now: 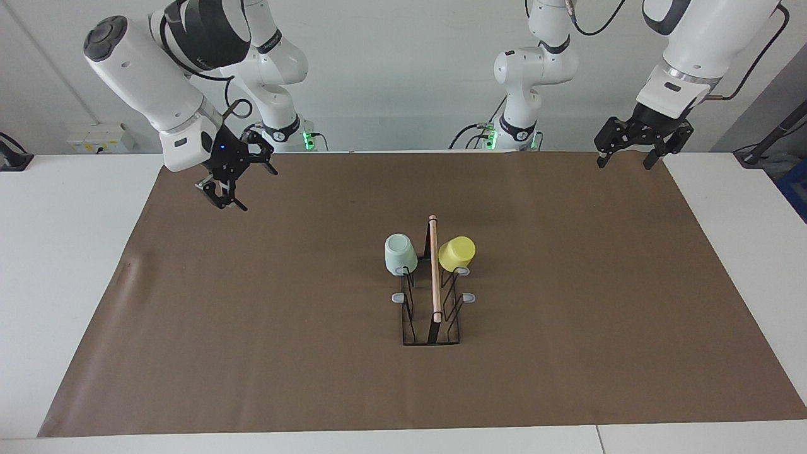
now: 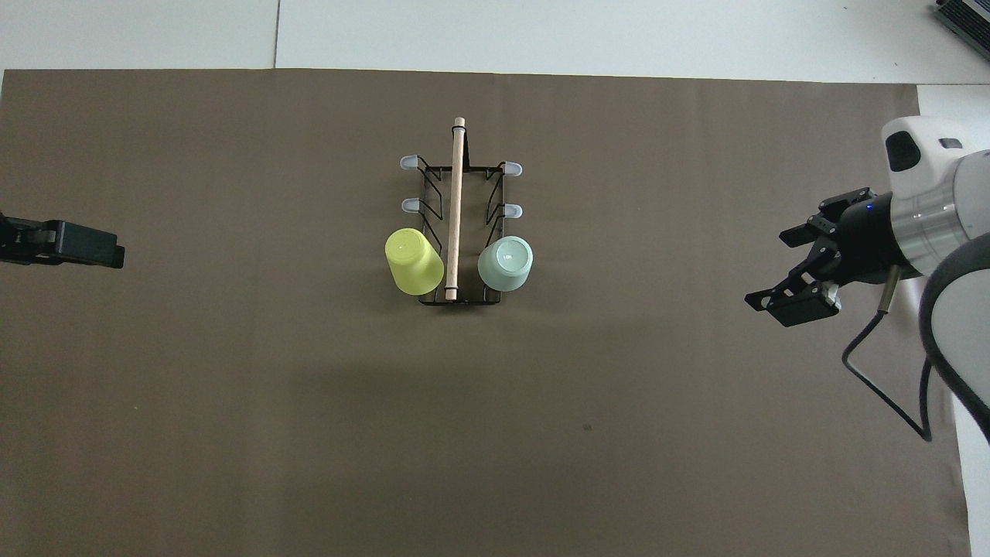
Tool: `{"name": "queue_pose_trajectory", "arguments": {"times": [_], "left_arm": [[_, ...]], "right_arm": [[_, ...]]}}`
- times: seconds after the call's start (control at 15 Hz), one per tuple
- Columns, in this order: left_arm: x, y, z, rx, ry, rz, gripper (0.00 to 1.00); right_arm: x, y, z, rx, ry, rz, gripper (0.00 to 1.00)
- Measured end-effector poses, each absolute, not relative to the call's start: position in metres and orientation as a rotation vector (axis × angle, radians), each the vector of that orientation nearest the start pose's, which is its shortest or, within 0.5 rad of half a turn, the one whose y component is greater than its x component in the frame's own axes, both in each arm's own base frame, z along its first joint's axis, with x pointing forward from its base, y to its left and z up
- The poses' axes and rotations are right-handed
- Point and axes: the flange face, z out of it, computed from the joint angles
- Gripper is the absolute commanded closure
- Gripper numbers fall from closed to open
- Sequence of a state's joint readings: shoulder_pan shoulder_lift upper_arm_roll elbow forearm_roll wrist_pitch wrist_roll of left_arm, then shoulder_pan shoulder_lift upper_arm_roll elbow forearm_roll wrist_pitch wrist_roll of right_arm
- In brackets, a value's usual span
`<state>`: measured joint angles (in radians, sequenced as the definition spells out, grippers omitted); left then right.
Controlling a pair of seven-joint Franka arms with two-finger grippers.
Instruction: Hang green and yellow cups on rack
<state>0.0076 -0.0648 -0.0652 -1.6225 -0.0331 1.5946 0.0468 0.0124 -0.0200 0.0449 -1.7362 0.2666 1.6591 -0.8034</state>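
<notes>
Table [image 1: 57, 265], brown mat [image 1: 252, 328], rack [image 1: 431, 331].

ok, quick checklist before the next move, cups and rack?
1. Green cup upside down on a rack prong at the robots' end: ok.
2. Yellow cup on the matching prong across the rod, tilted: ok.
3. Rack upright on the mat: ok.
4. Left gripper open, empty, up over the mat's left side: ok.
5. Right gripper open, empty, away from the rack: ok.
6. Cups fully seated on prongs: cannot tell.
</notes>
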Motion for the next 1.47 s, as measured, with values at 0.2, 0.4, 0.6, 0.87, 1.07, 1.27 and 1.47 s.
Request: {"name": "queue_pose_trajectory", "arguments": {"times": [0.2, 0.4, 0.6, 0.87, 1.07, 1.27, 1.47], "left_arm": [[0.536, -0.036, 0.637, -3.166, 0.165, -0.058, 0.00], [0.536, -0.036, 0.637, -3.166, 0.165, -0.058, 0.00], [0.536, -0.036, 0.637, -3.166, 0.165, -0.058, 0.00], [0.536, -0.036, 0.637, -3.166, 0.165, -0.058, 0.00], [0.536, -0.036, 0.637, -3.166, 0.165, -0.058, 0.00], [0.536, -0.036, 0.637, -3.166, 0.165, -0.058, 0.00], [0.536, -0.036, 0.637, -3.166, 0.165, -0.058, 0.00]], "right_arm": [[0.535, 0.069, 0.576, -2.763, -0.835, 0.089, 0.00], [0.524, 0.067, 0.588, -2.837, -0.611, 0.167, 0.00], [0.520, 0.055, 0.600, -2.957, -0.513, 0.210, 0.00], [0.534, 0.011, 0.611, -3.043, -0.387, 0.063, 0.00], [0.538, -0.006, 0.613, -3.074, -0.348, 0.009, 0.00], [0.543, -0.003, 0.614, -3.117, -0.348, -0.029, 0.00], [0.546, 0.004, 0.609, -3.128, -0.237, -0.015, 0.00]]}}
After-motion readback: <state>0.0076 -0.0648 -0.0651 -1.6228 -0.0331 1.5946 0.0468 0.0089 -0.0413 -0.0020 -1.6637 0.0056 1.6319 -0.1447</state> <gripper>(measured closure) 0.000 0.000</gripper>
